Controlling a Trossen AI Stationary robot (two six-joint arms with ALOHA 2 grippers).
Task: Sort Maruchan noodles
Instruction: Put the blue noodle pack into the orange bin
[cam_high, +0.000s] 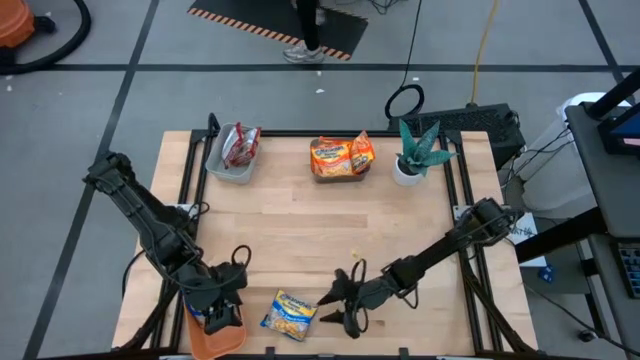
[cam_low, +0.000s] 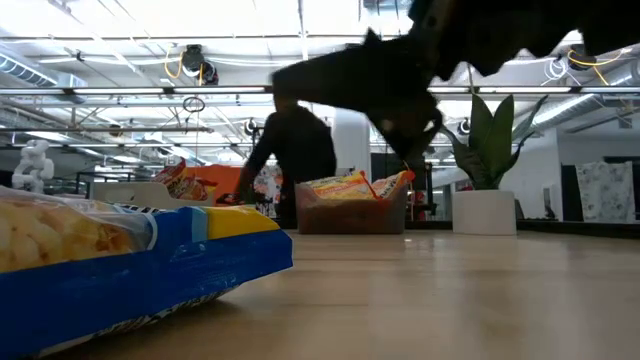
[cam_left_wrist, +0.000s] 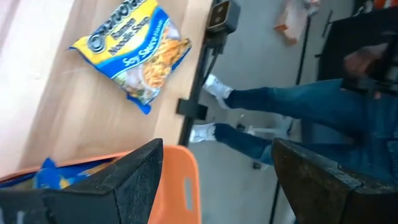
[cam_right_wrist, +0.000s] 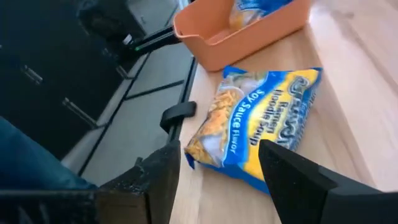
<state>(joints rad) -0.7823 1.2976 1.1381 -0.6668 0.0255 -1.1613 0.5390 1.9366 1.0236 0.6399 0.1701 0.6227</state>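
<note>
One blue-and-yellow noodle packet (cam_high: 290, 313) lies flat near the table's near edge, also seen as the packet (cam_right_wrist: 261, 130) and the packet (cam_left_wrist: 134, 56). My right gripper (cam_high: 342, 306) is open just to its right, fingers (cam_right_wrist: 168, 168) pointing at it without touching. My left gripper (cam_high: 222, 312) is open over the orange tray (cam_high: 215, 338), which holds another blue packet (cam_left_wrist: 50, 171). Red packets (cam_high: 240, 148) sit in a grey bin at the far left. Orange packets (cam_high: 340, 155) sit in a bin at the far middle.
A potted green plant (cam_high: 415, 155) stands at the table's far right corner. The orange tray (cam_right_wrist: 242, 28) sits at the near left corner, partly over the edge. A person's legs in jeans (cam_left_wrist: 298, 106) stand beyond the near edge. The table's middle (cam_high: 330, 230) is bare wood.
</note>
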